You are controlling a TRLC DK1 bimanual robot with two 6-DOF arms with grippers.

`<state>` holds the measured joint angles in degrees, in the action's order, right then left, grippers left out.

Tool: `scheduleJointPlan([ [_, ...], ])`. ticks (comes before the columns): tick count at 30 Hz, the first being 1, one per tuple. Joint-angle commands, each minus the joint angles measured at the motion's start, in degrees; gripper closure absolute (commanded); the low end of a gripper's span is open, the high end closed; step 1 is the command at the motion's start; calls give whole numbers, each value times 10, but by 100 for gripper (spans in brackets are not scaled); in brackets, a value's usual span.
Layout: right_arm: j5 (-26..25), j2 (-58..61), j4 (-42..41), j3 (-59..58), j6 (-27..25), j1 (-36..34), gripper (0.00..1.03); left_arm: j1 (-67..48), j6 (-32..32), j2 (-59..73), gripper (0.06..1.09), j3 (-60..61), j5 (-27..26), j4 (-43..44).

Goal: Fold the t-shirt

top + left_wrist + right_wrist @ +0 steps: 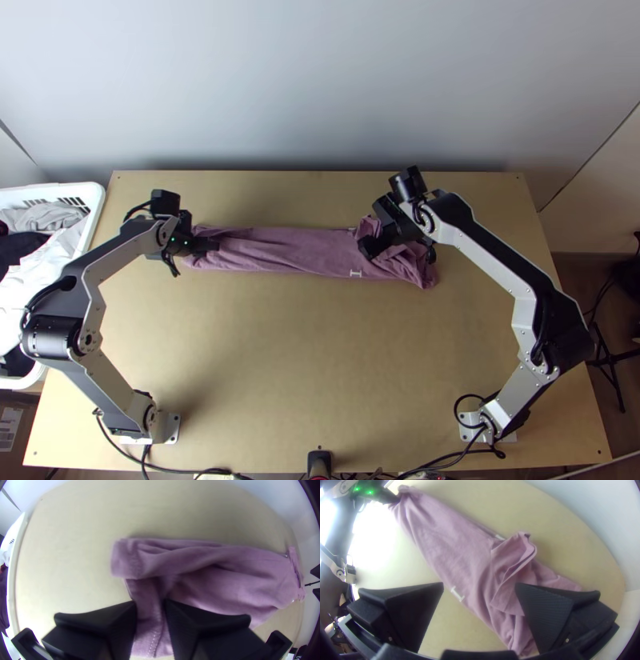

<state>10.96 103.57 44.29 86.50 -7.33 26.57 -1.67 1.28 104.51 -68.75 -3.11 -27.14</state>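
T-shirt x1, narrow strip, on 1 tbl.

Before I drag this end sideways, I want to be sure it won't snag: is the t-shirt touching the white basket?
Apart. The left wrist view shows bare wooden table between the t-shirt and the white basket's rim.

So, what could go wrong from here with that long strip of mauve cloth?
The open, black right gripper straddles an edge of the long, folded mauve t-shirt, with several loose layers nearby. Closing there might catch only some of them and pull the folds apart.

In the top view, the shirt's right end is bunched, not flat, so the next fold could come out crooked or lumpy.
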Motion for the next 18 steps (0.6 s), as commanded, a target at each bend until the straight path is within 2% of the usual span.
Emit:
scheduleJointPlan([
  [1, 3, 8, -7, -52, -7, 2, 3, -20, -4, 10, 105, -26, -44, -25],
  [18, 2, 67, -99, -134, -5, -6, 3, -54, 25, -76, 105, -157, -51, -114],
])
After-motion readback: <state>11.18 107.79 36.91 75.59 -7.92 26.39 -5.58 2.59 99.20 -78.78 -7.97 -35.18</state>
